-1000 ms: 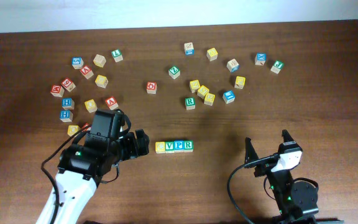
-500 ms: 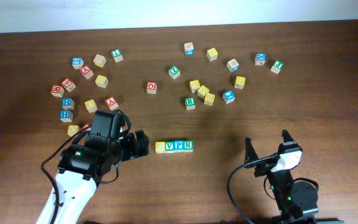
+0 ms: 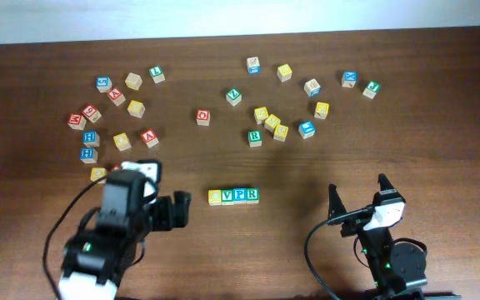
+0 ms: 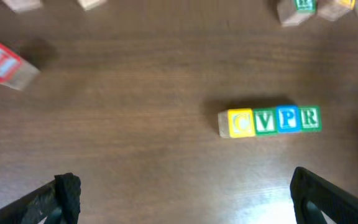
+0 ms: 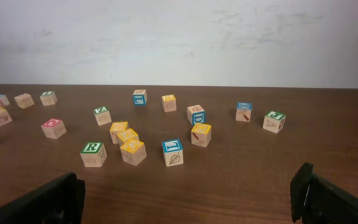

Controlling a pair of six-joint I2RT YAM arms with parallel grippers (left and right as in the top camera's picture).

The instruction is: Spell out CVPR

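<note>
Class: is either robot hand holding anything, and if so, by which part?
Nothing is held. The left hand and right hand are both open and empty; the CVPR row lies apart from both.

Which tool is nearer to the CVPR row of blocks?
Left. The left tool sits close beside the yellow end of the CVPR row; the right tool is much farther off, beyond the row's green R end.

The left wrist view's top edge cuts off a green block [image 4: 302,9].
</note>
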